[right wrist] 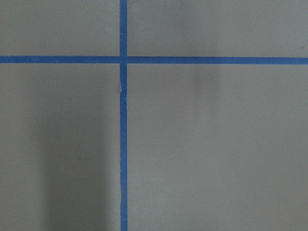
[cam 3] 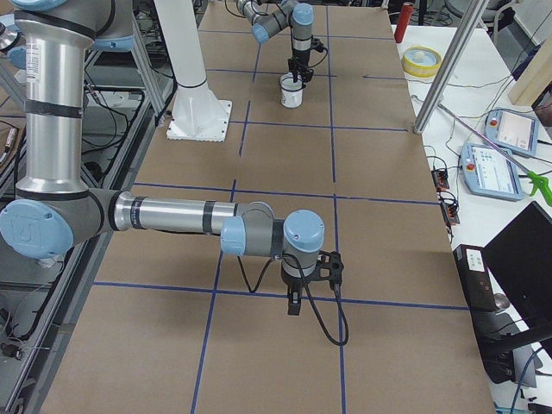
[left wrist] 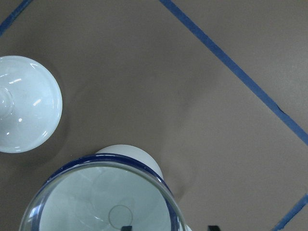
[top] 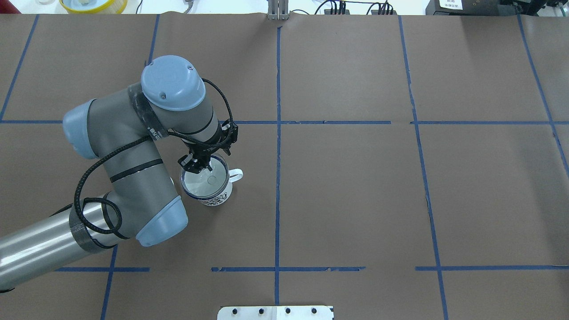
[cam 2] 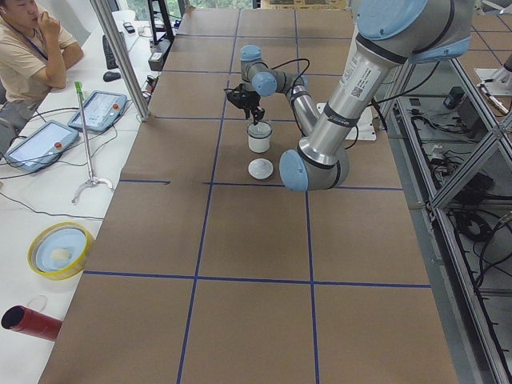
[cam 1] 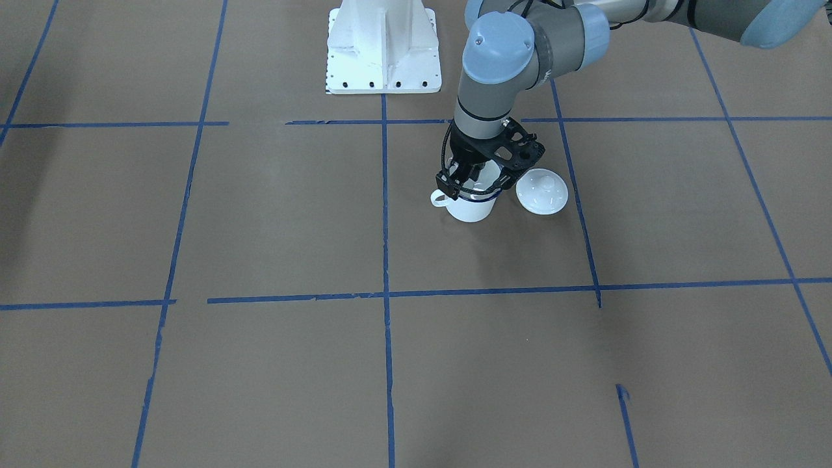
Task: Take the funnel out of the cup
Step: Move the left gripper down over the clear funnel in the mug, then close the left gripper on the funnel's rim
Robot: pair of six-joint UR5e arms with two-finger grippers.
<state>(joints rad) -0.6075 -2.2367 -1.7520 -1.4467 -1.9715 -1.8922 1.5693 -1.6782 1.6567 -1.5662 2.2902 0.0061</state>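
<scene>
So the funnel (left wrist: 110, 192) was sitting down in the cup (cam 1: 471, 209), its wide clear rim resting on the mug's blue edge and the spout hanging inside. The cup stood upright on the table (cam 1: 260, 214) with a white lid (cam 1: 541, 191) just beside it.

The left gripper (top: 201, 168) was right down at the rim on the side near the handle. Its jaws were apart, one tip inside the funnel and one outside the mug wall. In the wrist view I couldn't really tell if either tip was touching plastic yet.

My take is that the thing was thin, light plastic, pretty slick, and a bit flexy at the lip. A rim pinch looked like the only sensible hold, since the spout was buried. I'd guess a gentle squeeze was enough, and a straight lift so the mug didn't tag along or tip.

The right gripper (cam 3: 294, 304) hung over the table well away. It was spread open.
</scene>
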